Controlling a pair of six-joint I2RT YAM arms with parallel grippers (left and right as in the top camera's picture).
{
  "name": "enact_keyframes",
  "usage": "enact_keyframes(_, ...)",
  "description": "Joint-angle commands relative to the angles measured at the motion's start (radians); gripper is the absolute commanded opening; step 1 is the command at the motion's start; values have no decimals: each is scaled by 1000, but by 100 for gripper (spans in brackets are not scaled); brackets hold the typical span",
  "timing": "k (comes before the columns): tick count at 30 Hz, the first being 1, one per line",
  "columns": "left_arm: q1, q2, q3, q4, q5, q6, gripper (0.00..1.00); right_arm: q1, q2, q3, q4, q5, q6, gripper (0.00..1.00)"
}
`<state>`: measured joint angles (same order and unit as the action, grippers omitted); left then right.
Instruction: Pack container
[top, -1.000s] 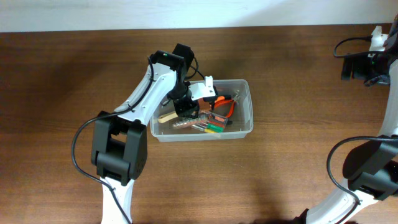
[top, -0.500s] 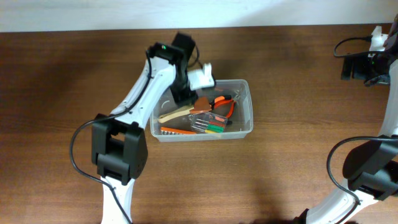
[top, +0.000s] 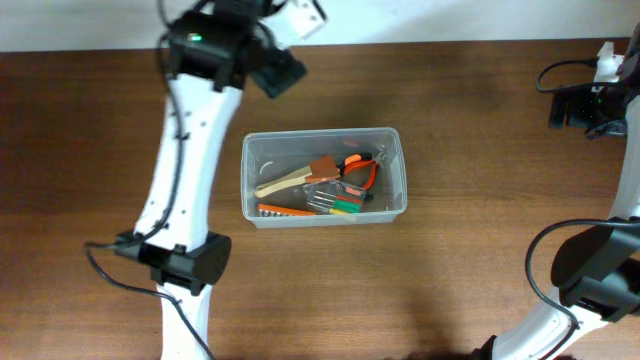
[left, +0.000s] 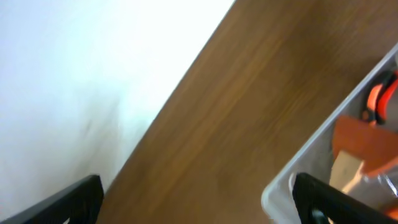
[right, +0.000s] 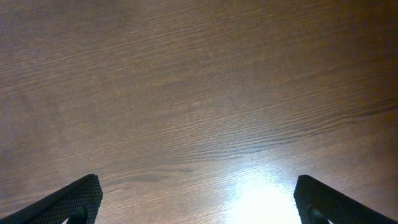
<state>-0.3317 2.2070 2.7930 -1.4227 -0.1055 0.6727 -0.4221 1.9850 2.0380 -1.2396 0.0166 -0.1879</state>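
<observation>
The container holds orange-handled pliers, a wooden-handled tool and a small case of bits. My left jaws and right jaws gape wide, empty.

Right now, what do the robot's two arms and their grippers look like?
The left arm and right arm both have white links and bulky black joint housings, with thin black cables looping beside them. A small green light glows near the left arm's wrist. The left gripper and right gripper each have two flat black fingers.
</observation>
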Motion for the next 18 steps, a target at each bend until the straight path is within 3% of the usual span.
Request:
enact_keyframes(1,66,-49,93,-83,-23,-75,99,3,4,-5,2,-6,-3,99)
enact_keyframes(8,174,-177,192,-265,8,-115,99,3,4,-5,2,-6,-3,99)
enact_keyframes(10,202,-249,188,-265,45,-219,99,3,4,-5,2,-6,-3,99)
enact_keyframes(14,219,-381,167,-265,159,-297,99,3,4,-5,2,-6,-3,99)
enact_keyframes(18,214,-529,94,-265,170,-372,99,3,4,-5,2,-6,-3,99)
